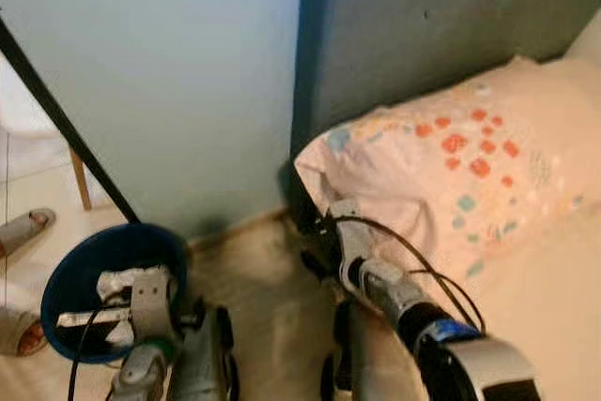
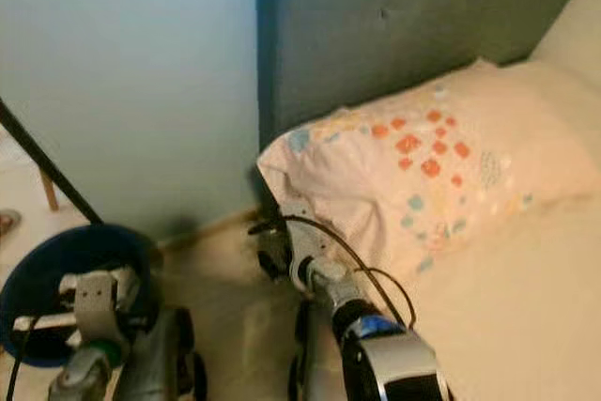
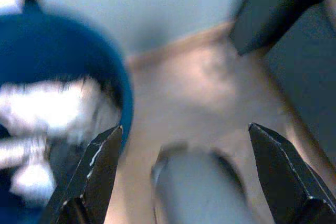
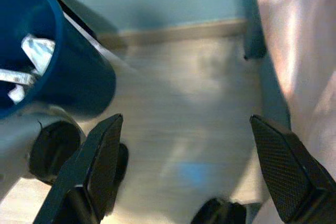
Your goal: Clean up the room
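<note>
Pale blue wall [image 1: 160, 72] occupies the left of the head views, meeting a dark grey padded headboard [image 1: 441, 16] at the right. Below the headboard lies the bed [image 1: 554, 298], covered in a cream sheet. On it rests a pillow [image 1: 441, 176] in a pale case printed with orange and teal spots, its near corner overhanging the bed's edge. Light wood-tone floor [image 1: 254, 279] runs between the wall and the bed, with a skirting strip along the wall's foot.

On the floor at lower left stands a blue bin [image 1: 84, 279] — round, open-topped, close to the wall. Inside it lies crumpled white rubbish [image 1: 117, 284]; what the pieces are cannot be made out. A black slanted pole [image 1: 66, 124] crosses in front of the wall down to the bin's rim, and a wooden leg [image 1: 81, 180] stands behind it. Two sandals [image 1: 23, 232] lie at the far left edge.

Left gripper [image 3: 184, 145] is held low beside the bin — fingers spread wide, nothing between them, the bin's wall just beside one finger in the wrist view. Right gripper [image 4: 184, 145] sits low in the gap beside the bed's edge, under the pillow's corner; its fingers likewise stand wide apart and empty, with bare floor between them.
</note>
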Robot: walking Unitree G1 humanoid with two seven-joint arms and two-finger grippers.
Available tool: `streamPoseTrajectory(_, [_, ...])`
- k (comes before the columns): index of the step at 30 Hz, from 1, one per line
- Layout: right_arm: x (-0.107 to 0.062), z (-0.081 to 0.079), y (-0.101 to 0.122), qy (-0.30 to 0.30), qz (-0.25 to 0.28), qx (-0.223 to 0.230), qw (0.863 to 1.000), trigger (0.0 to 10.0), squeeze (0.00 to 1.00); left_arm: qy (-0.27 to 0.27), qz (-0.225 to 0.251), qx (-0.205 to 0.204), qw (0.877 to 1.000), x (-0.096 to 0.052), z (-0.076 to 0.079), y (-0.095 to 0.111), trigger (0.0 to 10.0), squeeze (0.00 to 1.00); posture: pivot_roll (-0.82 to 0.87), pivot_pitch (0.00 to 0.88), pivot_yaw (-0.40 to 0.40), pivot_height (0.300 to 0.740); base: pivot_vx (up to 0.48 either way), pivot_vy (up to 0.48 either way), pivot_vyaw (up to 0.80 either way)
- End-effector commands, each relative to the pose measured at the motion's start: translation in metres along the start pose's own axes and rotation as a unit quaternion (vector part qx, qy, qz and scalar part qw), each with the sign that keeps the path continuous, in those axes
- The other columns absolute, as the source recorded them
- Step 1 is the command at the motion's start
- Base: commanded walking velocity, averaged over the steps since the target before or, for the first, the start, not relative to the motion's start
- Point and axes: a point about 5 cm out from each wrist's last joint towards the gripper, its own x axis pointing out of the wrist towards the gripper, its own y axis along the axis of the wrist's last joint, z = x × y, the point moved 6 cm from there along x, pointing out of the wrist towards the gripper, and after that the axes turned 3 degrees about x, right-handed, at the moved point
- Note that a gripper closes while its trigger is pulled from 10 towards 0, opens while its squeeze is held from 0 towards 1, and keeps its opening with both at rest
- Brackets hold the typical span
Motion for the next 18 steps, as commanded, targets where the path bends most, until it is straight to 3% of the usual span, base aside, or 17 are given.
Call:
streamPoseTrajectory(1, [-0.001, 0.003, 0.004, 0.0, -0.003, 0.01, 1.0, 10.0, 0.0, -0.007, 0.007, 0.015, 1.0, -0.003, -0.002, 0.0, 10.0, 0.0, -0.04, 0.179, 0.001, 0.6, 0.0, 0.0, 0.0])
streamPoseTrajectory(4, [-0.003, 0.014, 0.04, -0.011, 0.033, -0.009, 0.999, 10.0, 0.0, -0.008, 0.028, 0.018, 0.999, -0.009, -0.004, 0.003, 10.0, 0.0, -0.03, 0.216, 0.009, 0.6, 0.0, 0.0, 0.0])
streamPoseTrajectory(8, [-0.006, 0.023, 0.065, -0.024, 0.045, -0.037, 0.998, 10.0, 0.0, -0.016, 0.036, 0.038, 0.998, -0.017, -0.002, 0.0, 10.0, 0.0, -0.02, 0.245, 0.005, 0.6, 0.0, 0.0, 0.0])
streamPoseTrajectory(11, [-0.008, 0.029, 0.067, -0.034, 0.036, -0.048, 0.998, 10.0, 0.0, -0.017, 0.039, 0.04, 0.998, -0.021, -0.002, -0.001, 10.0, 0.0, -0.01, 0.266, 0.0, 0.6, 0.0, 0.0, 0.0])
streamPoseTrajectory(14, [-0.023, 0.066, 0.073, -0.099, 0.012, -0.046, 0.994, 10.0, 0.0, -0.015, 0.061, 0.049, 0.997, -0.041, -0.004, -0.002, 10.0, 0.0, 0.02, 0.326, -0.009, 0.6, 0.0, 0.0, 0.0])
streamPoseTrajectory(18, [-0.03, 0.081, 0.072, -0.125, -0.002, -0.045, 0.991, 10.0, 0.0, -0.01, 0.065, 0.052, 0.996, -0.049, -0.008, -0.002, 10.0, 0.0, 0.02, 0.345, -0.008, 0.6, 0.0, 0.0, 0.0])
